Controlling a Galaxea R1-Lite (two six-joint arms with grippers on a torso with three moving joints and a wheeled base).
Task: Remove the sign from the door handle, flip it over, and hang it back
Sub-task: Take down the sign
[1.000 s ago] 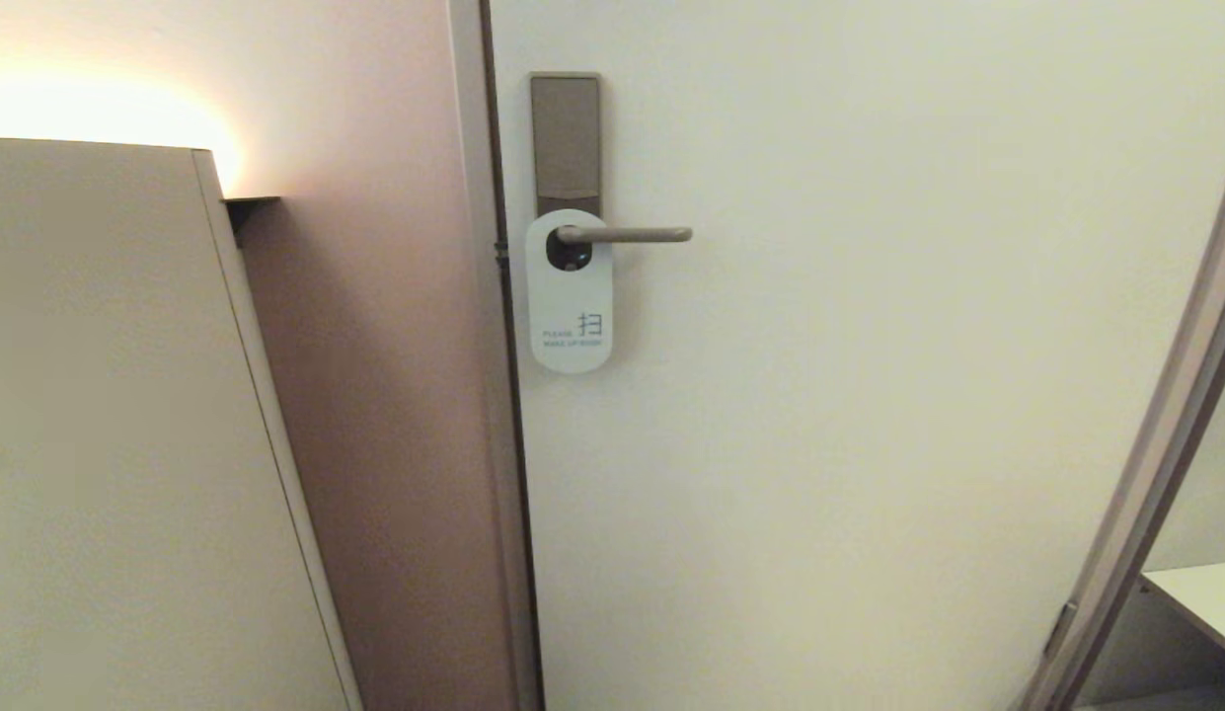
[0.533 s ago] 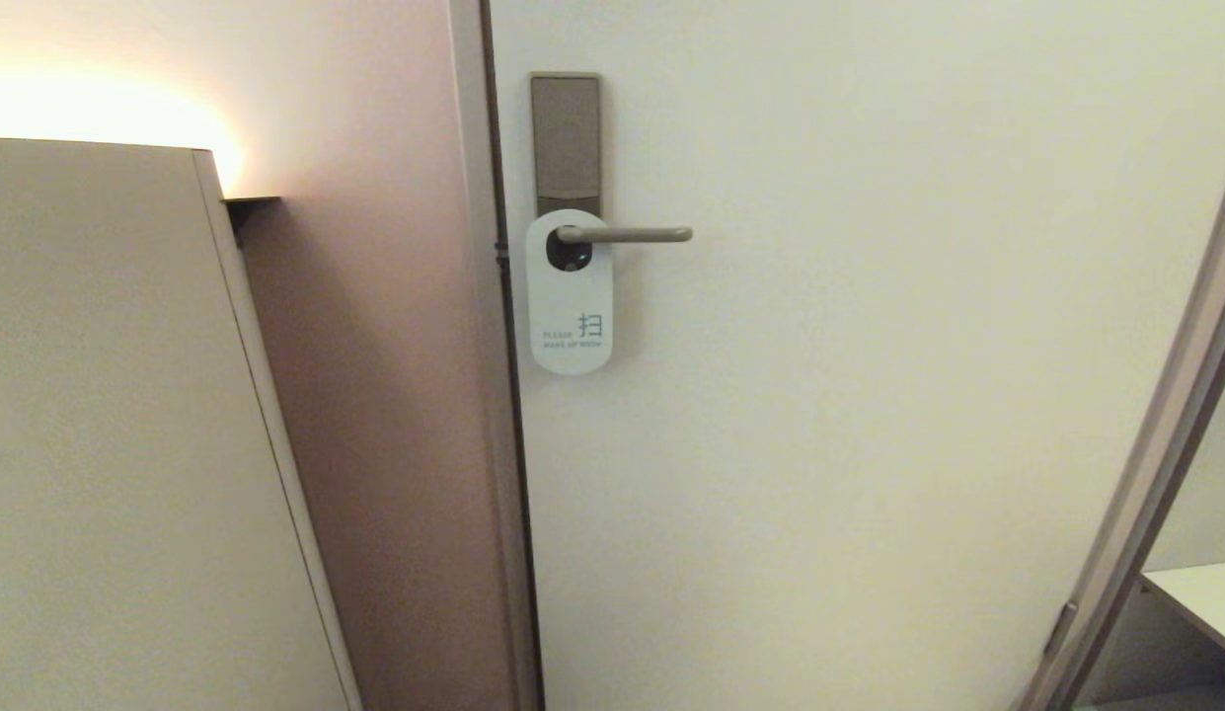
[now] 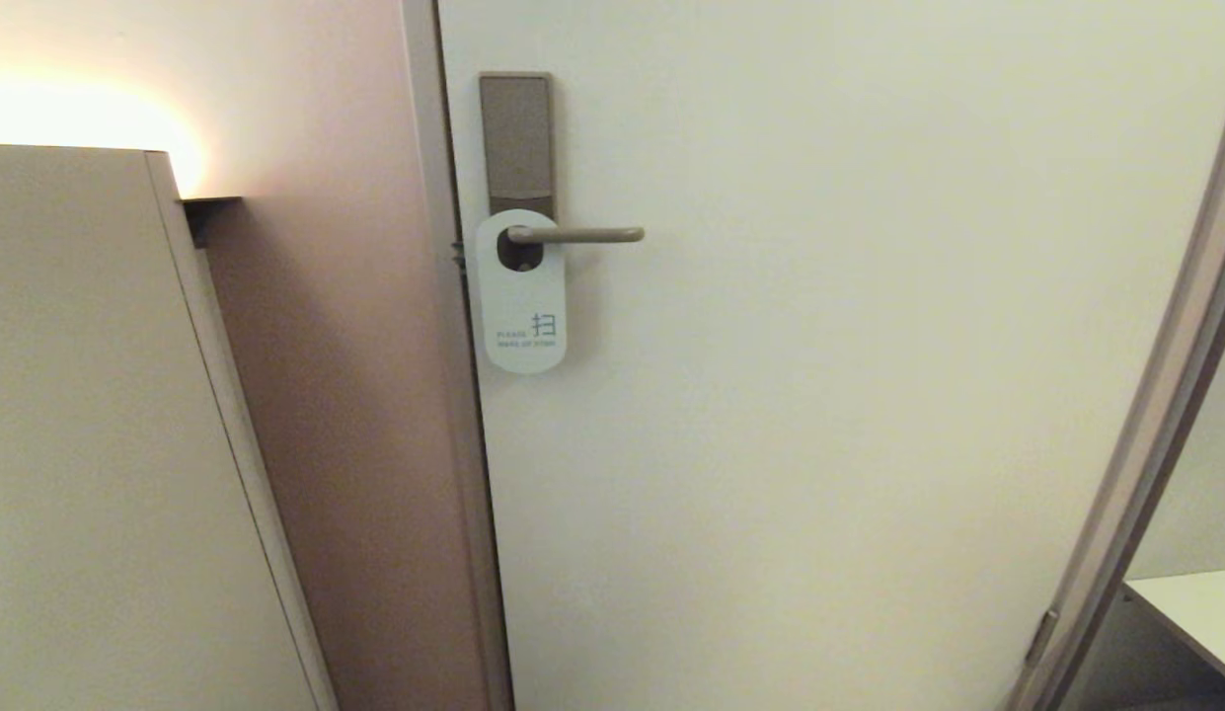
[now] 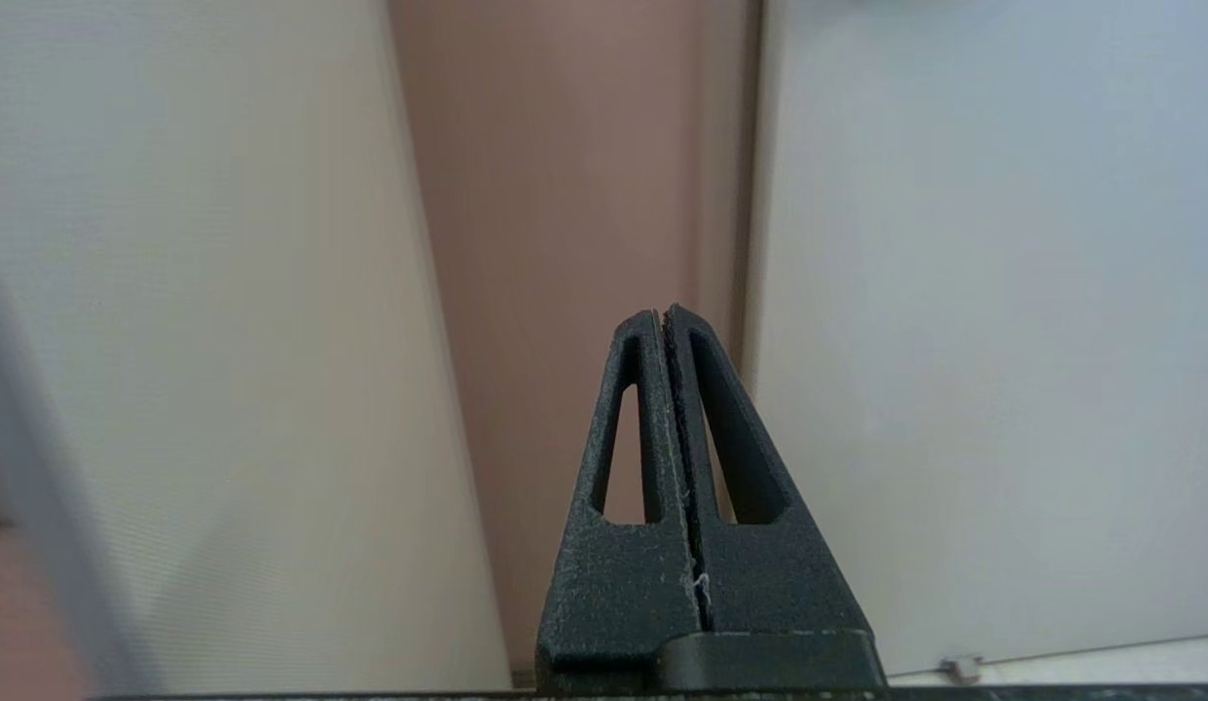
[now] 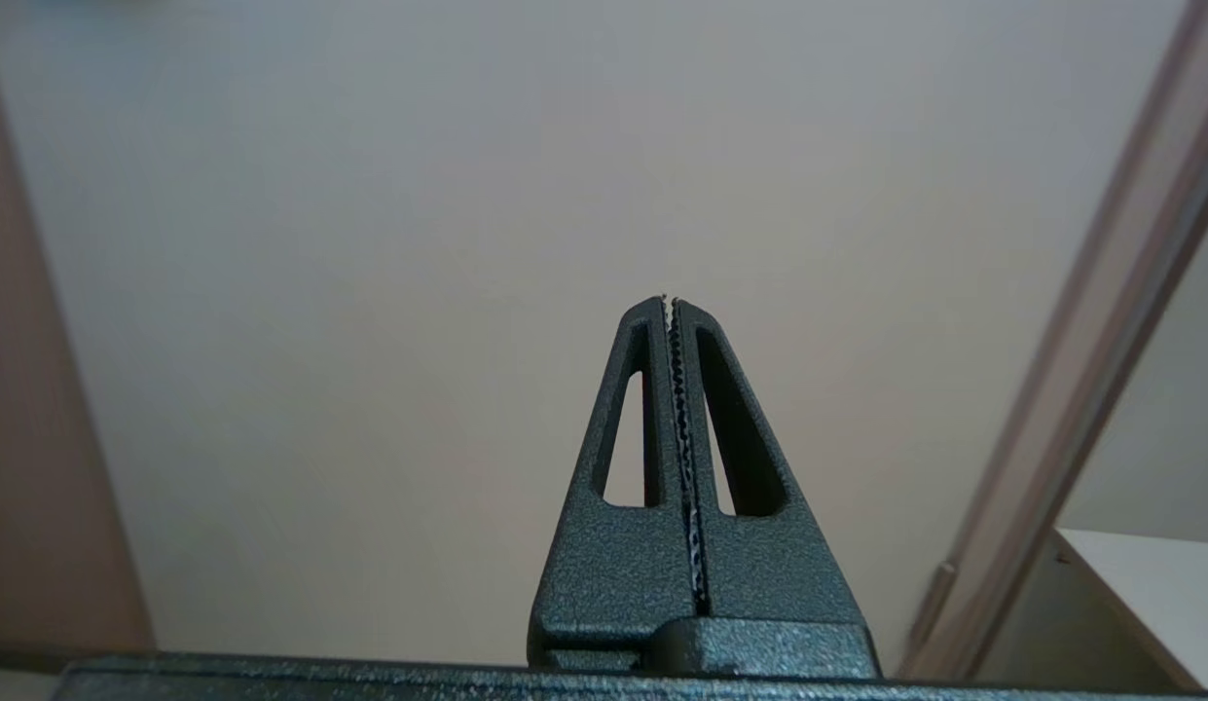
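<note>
Sign: white face with grey lettering outward, hanging by its round hole on the door handle, flat against the door. Lock plate: directly above the handle. Left gripper: clenched, empty, facing the wall strip beside the door. Right gripper: clenched, empty, facing the door.

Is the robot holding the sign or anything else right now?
No, nothing. The left tool and right tool are both shut and empty. The sign hangs on the door handle.
</note>
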